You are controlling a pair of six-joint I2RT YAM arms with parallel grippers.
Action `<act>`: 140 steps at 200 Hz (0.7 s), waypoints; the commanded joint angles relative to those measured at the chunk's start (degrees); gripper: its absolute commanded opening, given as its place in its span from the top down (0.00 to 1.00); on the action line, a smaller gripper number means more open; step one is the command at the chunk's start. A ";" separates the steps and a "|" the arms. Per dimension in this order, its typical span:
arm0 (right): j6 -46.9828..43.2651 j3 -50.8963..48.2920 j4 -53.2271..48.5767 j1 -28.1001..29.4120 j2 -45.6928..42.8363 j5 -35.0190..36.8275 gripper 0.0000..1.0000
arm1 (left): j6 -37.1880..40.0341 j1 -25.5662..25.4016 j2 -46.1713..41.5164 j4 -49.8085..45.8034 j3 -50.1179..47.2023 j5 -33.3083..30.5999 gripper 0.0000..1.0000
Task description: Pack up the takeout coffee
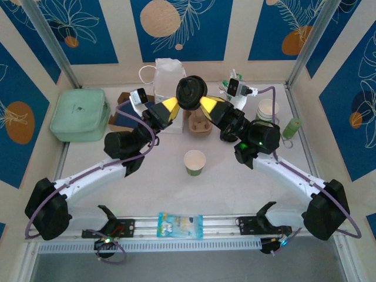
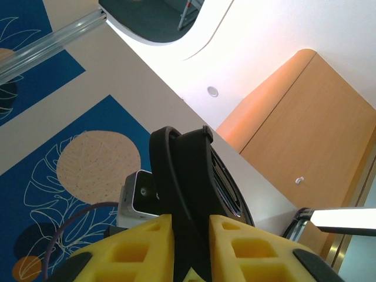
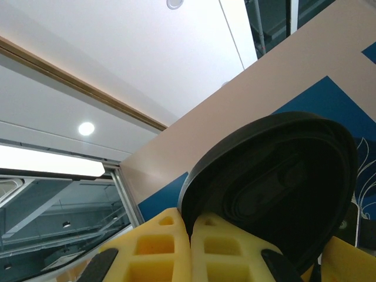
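Right fingers clamp the black lid [image 1: 191, 92]; paper cup [image 1: 194, 163] sits open.

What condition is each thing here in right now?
Round black plastic lid: off the cup, held up by the right tool.
Cream-and-green paper cup: upright, uncovered.
Left tool: part open around the lid.
Right tool: shut on the lid.
White paper bag: standing upright.
Pale green soft case: closed, lying flat.

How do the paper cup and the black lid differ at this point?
The paper cup stands upright and open on the table, untouched; the black lid is aloft, gripped by the right tool. The cup is cream and green, the lid black. Both are round.
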 commanded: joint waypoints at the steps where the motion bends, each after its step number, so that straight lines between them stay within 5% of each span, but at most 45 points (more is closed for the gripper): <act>1: -0.45 -1.72 -6.31 -0.39 0.82 1.19 1.00 | 0.33 -0.69 -1.72 5.31 2.32 0.93 0.79; 76: -1.17 -2.72 -11.19 -0.54 0.95 1.93 1.00 | 0.52 -0.65 -2.24 5.31 1.77 0.67 0.86; 101: -0.90 -2.68 -11.01 -0.63 1.37 1.66 1.00 | 0.49 -0.66 -2.33 5.31 1.49 0.99 0.70; 140: -0.26 -2.56 -10.55 -0.98 2.38 1.39 1.00 | 0.55 -0.64 -2.36 5.31 1.39 1.28 0.69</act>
